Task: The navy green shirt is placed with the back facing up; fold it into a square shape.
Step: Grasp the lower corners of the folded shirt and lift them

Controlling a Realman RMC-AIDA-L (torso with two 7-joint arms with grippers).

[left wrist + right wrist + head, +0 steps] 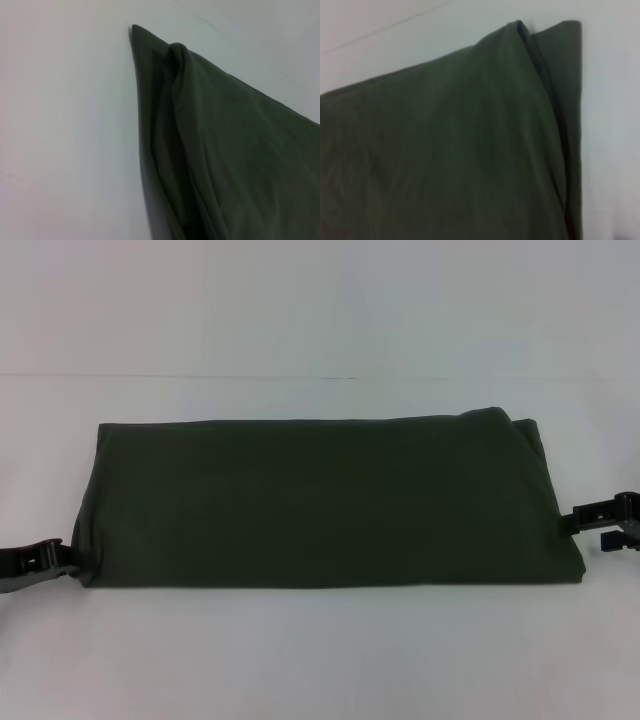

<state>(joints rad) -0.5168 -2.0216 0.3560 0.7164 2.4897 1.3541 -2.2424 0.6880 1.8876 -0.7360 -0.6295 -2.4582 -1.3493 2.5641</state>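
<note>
Navy green shirt [320, 502] lies flat at middle of white table [320, 660], folded to wide rectangle, plain side up. Near edge straight; right end shows layered folds. Left gripper [58, 558] at shirt's near-left corner, right gripper [583, 520] at right edge; for both cannot tell if fingers apart or together. Bare table all around shirt.

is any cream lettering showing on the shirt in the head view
No, the navy green shirt lies folded into a wide rectangle on the table with only plain dark green cloth facing up.
</note>
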